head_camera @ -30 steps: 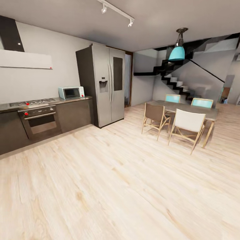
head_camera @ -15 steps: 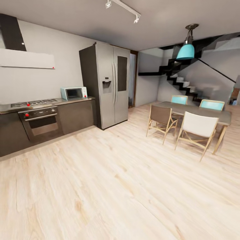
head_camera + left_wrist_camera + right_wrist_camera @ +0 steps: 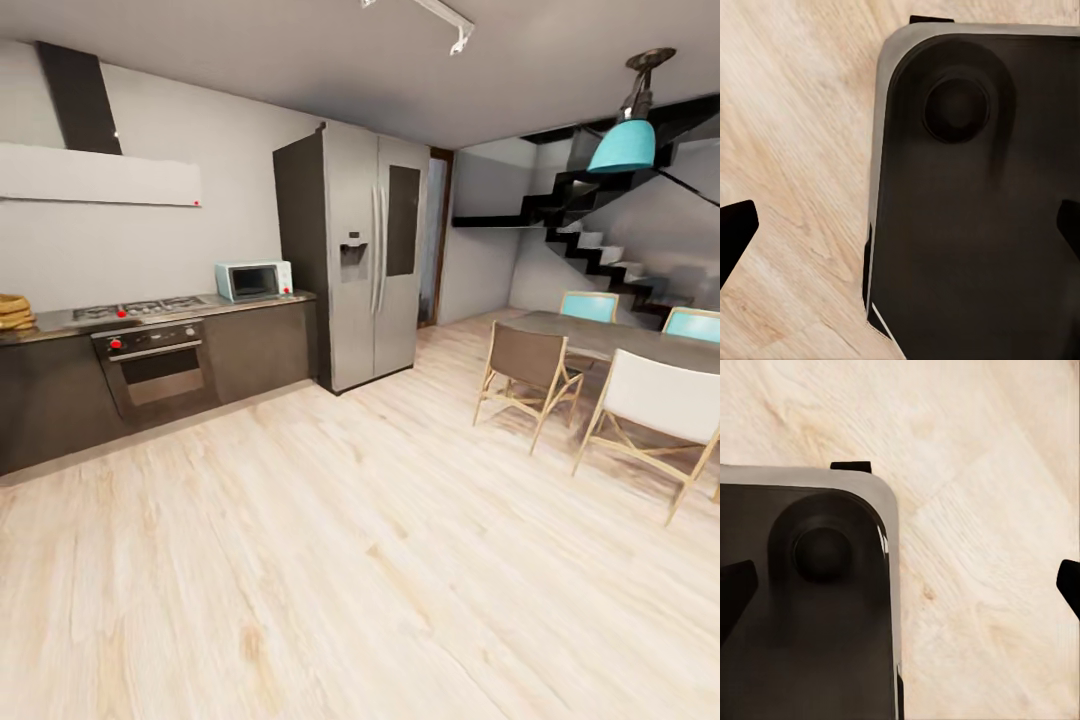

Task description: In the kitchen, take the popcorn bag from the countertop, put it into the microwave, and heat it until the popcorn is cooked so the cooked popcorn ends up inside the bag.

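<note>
You're on the approach, nothing picked up. Both grippers hang spread and empty over the floor. The microwave (image 3: 254,281) sits on the countertop (image 3: 255,303) beside the fridge (image 3: 362,252); the bag can be made out at the far left. Drive to the counter and pick it up first.

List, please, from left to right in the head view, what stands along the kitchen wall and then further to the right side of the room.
Popcorn bag → gas hob → microwave → refrigerator → brown chair → white chair.
</note>
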Tool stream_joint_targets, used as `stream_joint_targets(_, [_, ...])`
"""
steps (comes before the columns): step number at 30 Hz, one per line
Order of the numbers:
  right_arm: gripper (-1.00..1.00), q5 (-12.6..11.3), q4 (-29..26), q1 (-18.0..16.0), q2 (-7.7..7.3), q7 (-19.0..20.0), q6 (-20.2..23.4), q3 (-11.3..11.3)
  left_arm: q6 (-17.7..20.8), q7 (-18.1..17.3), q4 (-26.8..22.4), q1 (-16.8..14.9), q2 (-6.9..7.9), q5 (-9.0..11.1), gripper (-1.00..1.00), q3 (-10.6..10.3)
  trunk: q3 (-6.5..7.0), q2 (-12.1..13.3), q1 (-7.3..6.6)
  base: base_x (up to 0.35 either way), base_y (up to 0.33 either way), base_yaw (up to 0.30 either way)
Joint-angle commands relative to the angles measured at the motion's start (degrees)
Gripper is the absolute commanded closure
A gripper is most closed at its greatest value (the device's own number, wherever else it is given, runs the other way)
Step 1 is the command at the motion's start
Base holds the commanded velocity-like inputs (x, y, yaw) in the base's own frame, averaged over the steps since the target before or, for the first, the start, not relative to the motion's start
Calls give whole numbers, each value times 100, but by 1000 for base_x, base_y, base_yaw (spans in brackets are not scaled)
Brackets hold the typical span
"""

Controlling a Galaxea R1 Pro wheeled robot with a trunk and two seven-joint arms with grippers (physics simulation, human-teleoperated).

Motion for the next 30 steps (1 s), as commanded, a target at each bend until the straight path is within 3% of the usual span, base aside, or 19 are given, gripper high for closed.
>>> stream_joint_targets(1, [-100, -2, -1, 0, 0, -11, -14, 1, -3, 1, -9, 3, -2, 5, -100, 37, -4, -2, 4, 340, 0, 232])
stream_joint_targets(7, [-100, -2, -1, 0, 0, -11, -14, 1, -3, 1, -9, 2, -2, 7, -100, 37, -4, -2, 4, 340, 0, 124])
stream_joint_targets(30, [-100, 7, 0, 0, 0, -19, -5, 19, -2, 1, -9, 1, -2, 7, -100, 37, -4, -2, 4, 340, 0, 3])
